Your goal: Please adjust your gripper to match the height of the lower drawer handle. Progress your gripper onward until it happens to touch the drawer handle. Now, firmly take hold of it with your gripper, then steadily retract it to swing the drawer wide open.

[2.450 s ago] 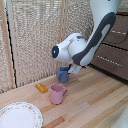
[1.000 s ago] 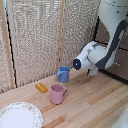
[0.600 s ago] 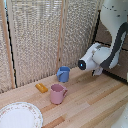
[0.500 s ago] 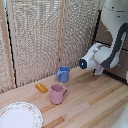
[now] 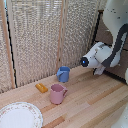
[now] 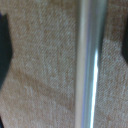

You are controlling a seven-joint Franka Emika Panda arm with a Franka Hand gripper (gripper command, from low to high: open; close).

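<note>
The silver drawer handle (image 6: pixel 89 65) sits between the hand's (image 6: pixel 64 50) two dark fingers (image 6: pixel 4 50), which are spread apart.

Backdrop is a woven beige screen (image 5: pixel 45 35) split into panels by light wooden posts (image 5: pixel 62 32). Everything sits on a pale wood-plank table (image 5: pixel 90 102) with visible grain. Lighting is soft and even, with only faint shadows on the tabletop.
</note>
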